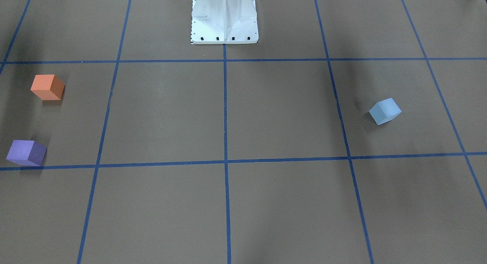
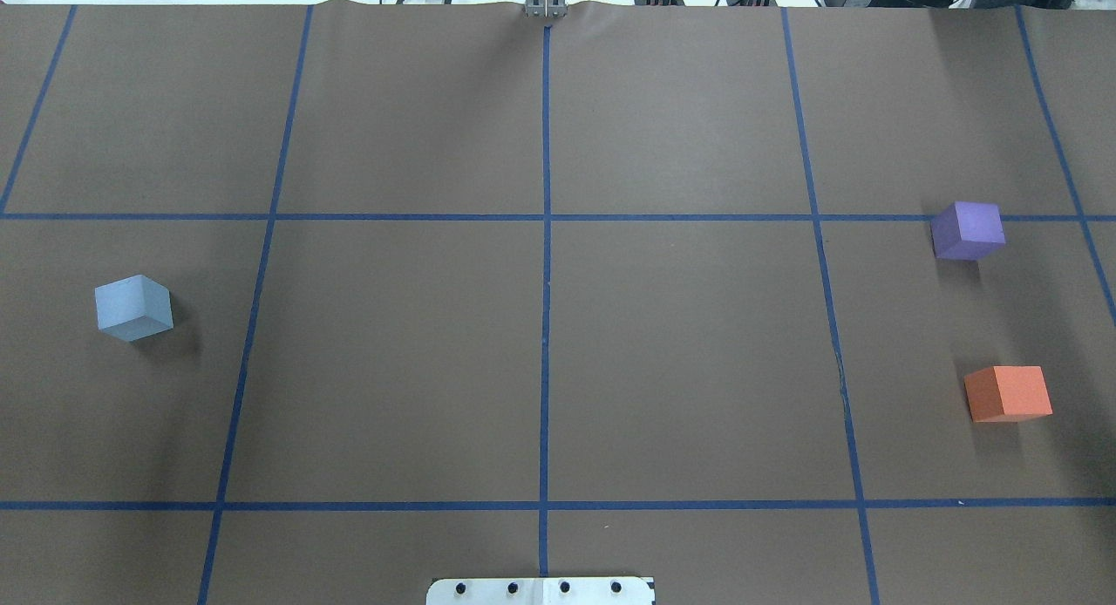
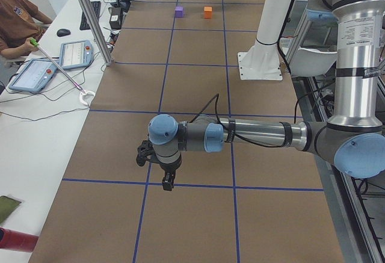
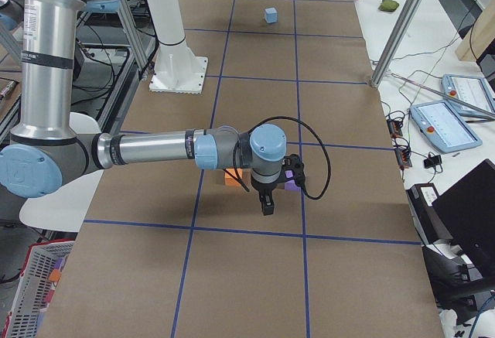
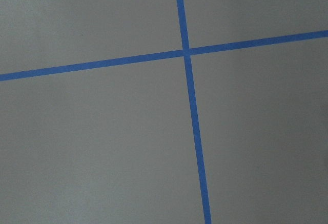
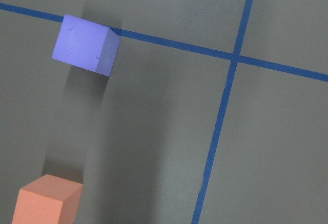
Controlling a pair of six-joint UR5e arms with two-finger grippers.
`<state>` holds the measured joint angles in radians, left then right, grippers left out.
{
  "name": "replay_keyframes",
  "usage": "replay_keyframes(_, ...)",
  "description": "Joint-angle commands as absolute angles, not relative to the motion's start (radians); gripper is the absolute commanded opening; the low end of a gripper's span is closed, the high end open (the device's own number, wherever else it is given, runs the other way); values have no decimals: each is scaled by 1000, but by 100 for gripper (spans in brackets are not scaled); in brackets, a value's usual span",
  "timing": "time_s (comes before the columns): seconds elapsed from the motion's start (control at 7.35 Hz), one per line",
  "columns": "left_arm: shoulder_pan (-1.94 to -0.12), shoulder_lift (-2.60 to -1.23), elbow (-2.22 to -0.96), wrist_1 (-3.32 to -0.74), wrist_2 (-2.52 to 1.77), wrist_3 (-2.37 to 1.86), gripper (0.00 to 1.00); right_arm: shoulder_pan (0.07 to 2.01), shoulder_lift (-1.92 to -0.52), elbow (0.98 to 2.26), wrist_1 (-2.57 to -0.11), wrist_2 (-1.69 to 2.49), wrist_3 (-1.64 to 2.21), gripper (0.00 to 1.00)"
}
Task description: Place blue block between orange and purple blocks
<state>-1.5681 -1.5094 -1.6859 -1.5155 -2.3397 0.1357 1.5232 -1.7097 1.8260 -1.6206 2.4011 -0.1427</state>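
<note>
Waiting: blue block (image 2: 133, 307) well apart from orange block (image 2: 1009, 393), purple block (image 2: 967, 230).
Left gripper (image 3: 161, 176), right gripper (image 4: 267, 199) empty; skewed drop could bump neighbours.

Blue block (image 2: 133, 307) apart; orange block (image 2: 1008, 393) near purple block (image 2: 967, 231).

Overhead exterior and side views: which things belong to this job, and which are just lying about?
Job:
blue block
orange block
purple block

Lying about, off the table on the side desks:
teach pendants
mouse
green object
</note>
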Motion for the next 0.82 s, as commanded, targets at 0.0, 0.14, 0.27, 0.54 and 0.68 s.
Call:
replay_keyframes(0.0,-1569,-1519,-1686,-1517,-2336,137,100,1523,-1706,1825,-1620,2402,-143,100)
replay_keyframes(0.14,-1569,-1526,-1718,-1514,-2332,137,100,1523,-1706,1828,-1620,2405,-143,100)
replay_keyframes(0.27,-1566,-1525,-1765,-1516,-2332,135,100,1523,-1706,1832,-1620,2405,-143,100)
replay_keyframes(0.54,-1517,-1558,-1816,-1519,-2338,108,100,1523,-1700,1832,-1620,2404,-143,100)
replay_keyframes(0.68,-1500,-1563,-1865,-1529,-2374,28,100,1523,-1698,1832,-1620,2405,-143,100)
